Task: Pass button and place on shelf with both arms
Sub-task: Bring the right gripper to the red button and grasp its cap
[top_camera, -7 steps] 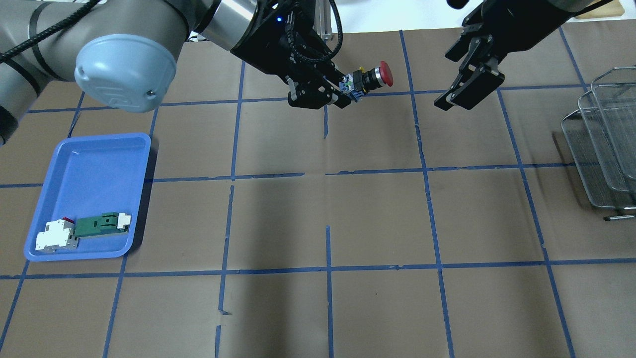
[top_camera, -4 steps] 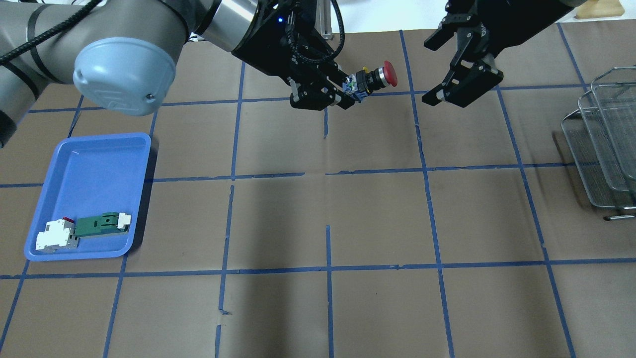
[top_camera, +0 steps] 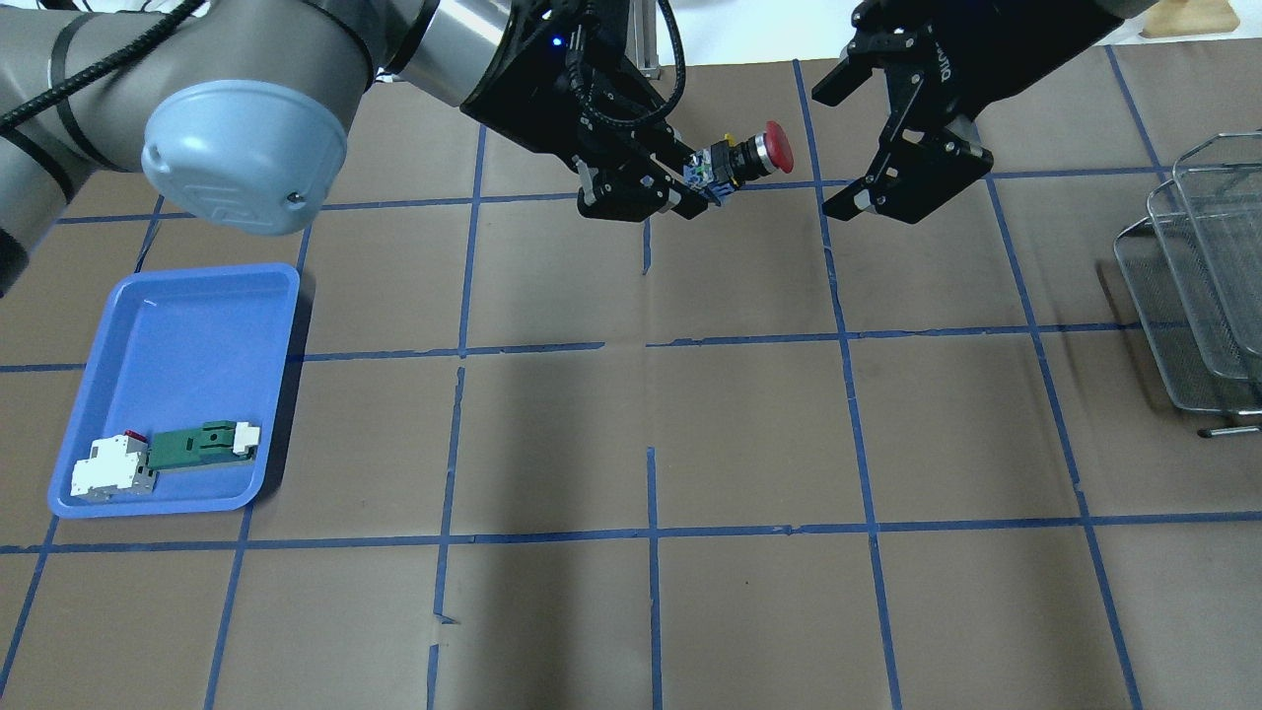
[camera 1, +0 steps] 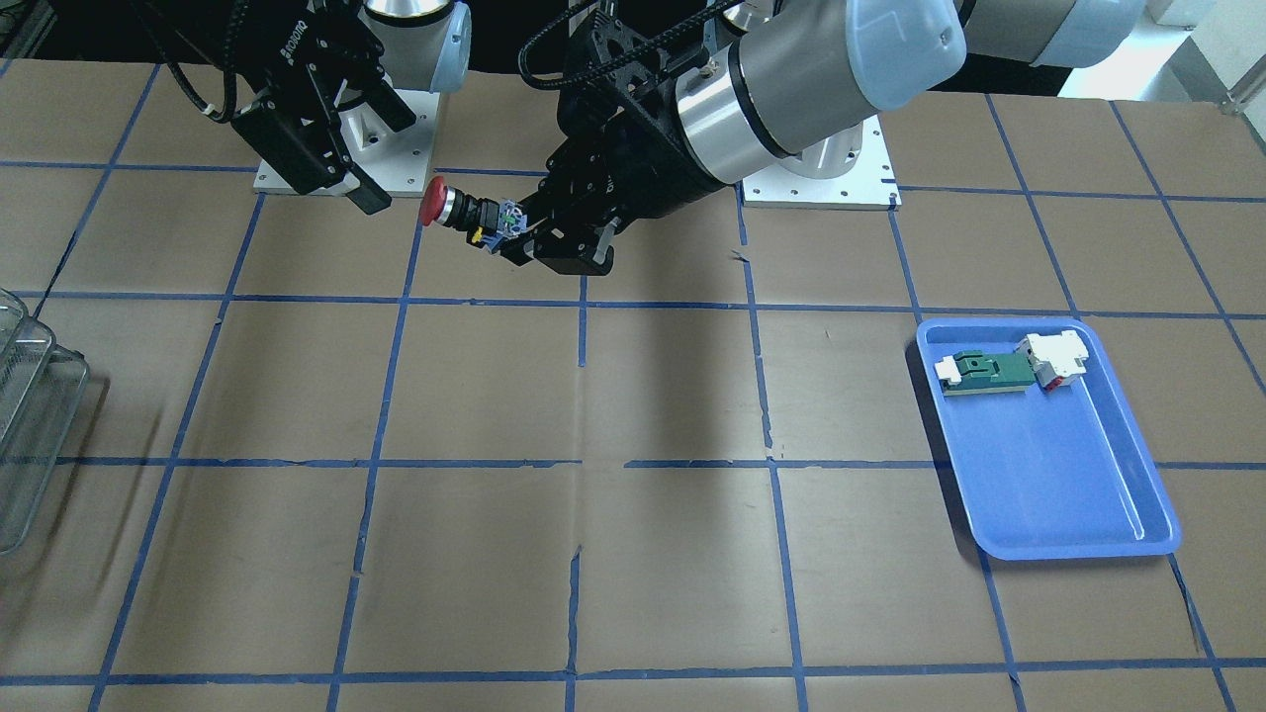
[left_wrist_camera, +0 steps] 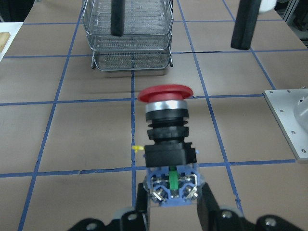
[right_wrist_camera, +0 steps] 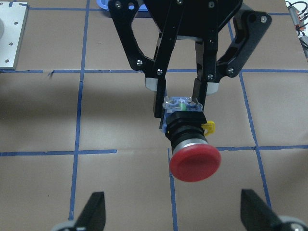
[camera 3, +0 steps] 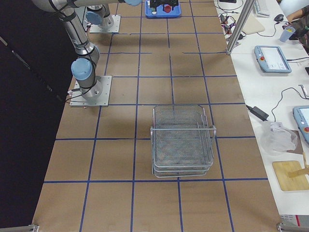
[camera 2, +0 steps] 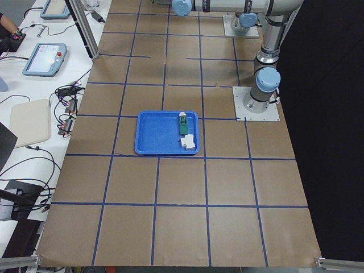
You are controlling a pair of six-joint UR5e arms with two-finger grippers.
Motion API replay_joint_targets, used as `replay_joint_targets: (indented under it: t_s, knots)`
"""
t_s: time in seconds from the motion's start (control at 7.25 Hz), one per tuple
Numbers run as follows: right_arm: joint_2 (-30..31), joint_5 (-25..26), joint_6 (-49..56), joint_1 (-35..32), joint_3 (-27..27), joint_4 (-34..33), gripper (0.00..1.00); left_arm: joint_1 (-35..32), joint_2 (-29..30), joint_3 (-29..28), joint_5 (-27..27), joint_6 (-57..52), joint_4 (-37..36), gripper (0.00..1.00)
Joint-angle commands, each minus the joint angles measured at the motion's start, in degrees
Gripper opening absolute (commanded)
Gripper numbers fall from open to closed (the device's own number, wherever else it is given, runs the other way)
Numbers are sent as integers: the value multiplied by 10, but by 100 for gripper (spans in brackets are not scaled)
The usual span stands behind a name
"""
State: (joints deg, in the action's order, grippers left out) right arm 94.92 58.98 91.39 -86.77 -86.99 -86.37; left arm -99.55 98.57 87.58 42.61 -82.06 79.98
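Robotics laboratory test cell. The desk [top_camera: 749, 424] is covered in brown paper marked with a blue tape grid [top_camera: 651, 340]. The left arm [camera 2: 266, 82] and right arm [camera 3: 82, 72] are bolted to metal base plates [camera 2: 256, 103]. A white side bench [camera 3: 270, 87] on the far side from the robot carries 2 teach pendants [camera 3: 273, 59], loose cables [camera 2: 67, 105] and an aluminium post [camera 3: 240, 24].

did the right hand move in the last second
Yes. In the overhead view the right hand shifted left, up to the vertical blue tape line, nearer the button.
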Motion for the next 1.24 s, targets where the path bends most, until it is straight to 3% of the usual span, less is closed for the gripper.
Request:
replay_joint_targets:
  t_s: [0.0,1.1]
  knots:
    - [-6,-20,-4,-2,-1,2,100,-1,-9,1,-10,1,0,0]
    - [-8,-43,-67,-16,2,2,100,-10,-37,6,-9,2,10,0]
